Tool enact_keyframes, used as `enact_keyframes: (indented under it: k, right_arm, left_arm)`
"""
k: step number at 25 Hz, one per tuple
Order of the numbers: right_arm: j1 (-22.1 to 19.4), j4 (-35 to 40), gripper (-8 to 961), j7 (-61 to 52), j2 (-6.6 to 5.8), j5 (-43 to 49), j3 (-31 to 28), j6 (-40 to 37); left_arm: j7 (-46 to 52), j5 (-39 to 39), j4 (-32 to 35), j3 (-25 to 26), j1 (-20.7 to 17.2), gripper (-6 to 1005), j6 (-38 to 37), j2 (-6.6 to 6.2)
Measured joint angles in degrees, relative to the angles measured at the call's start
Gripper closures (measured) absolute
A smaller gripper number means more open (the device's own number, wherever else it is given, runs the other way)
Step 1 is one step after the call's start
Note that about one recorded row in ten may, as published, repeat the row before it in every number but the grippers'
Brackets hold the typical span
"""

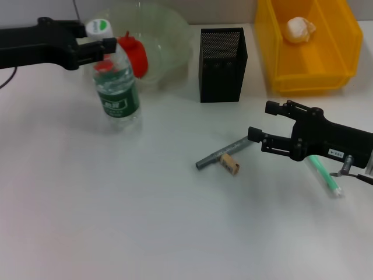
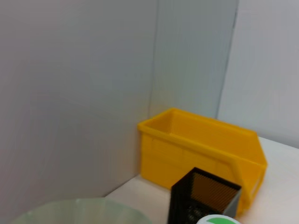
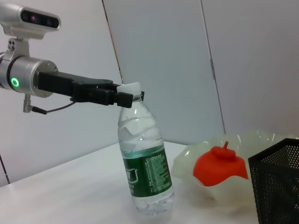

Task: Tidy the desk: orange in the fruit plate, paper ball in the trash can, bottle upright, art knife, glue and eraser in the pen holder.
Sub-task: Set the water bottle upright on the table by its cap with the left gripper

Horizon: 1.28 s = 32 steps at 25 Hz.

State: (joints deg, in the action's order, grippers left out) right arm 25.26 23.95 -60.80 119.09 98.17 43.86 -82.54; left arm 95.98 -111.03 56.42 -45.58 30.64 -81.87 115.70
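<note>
The bottle (image 1: 117, 88) is being carried upright just off the table, left of centre. My left gripper (image 1: 106, 46) is shut on its neck just under the white cap (image 1: 98, 27); the right wrist view shows this grip (image 3: 130, 97) on the bottle (image 3: 145, 168). The orange (image 1: 136, 53) lies in the fruit plate (image 1: 169, 35). The paper ball (image 1: 299, 29) lies in the trash can (image 1: 335, 58). The grey art knife (image 1: 221, 153) and the eraser (image 1: 230, 165) lie in front of the pen holder (image 1: 222, 65). My right gripper (image 1: 261, 121) is open, just right of the knife. The green glue stick (image 1: 325, 175) lies partly under the right arm.
The left wrist view shows the trash can (image 2: 201, 144), the pen holder (image 2: 205, 196) and the fruit plate's rim (image 2: 84, 207) against a grey wall. The right wrist view shows the orange (image 3: 219, 165) in the fruit plate (image 3: 187, 161) beside the pen holder (image 3: 278, 186).
</note>
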Motion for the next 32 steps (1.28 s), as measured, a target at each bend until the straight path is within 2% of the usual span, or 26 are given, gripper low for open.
enact_keyframes:
  k: [12, 32]
  right_arm:
    - [0.49, -0.22, 135, -0.10, -0.10, 0.30, 0.09, 0.00]
    - [0.49, -0.22, 134, -0.27, -0.09, 0.36, 0.08, -0.01]
  left_arm:
    - [-1.84, -0.09, -2.12, 2.15, -1.40, 494, 4.28, -0.52]
    - [-4.62, 0.03, -3.60, 2.16, -2.00, 467, 7.53, -0.15]
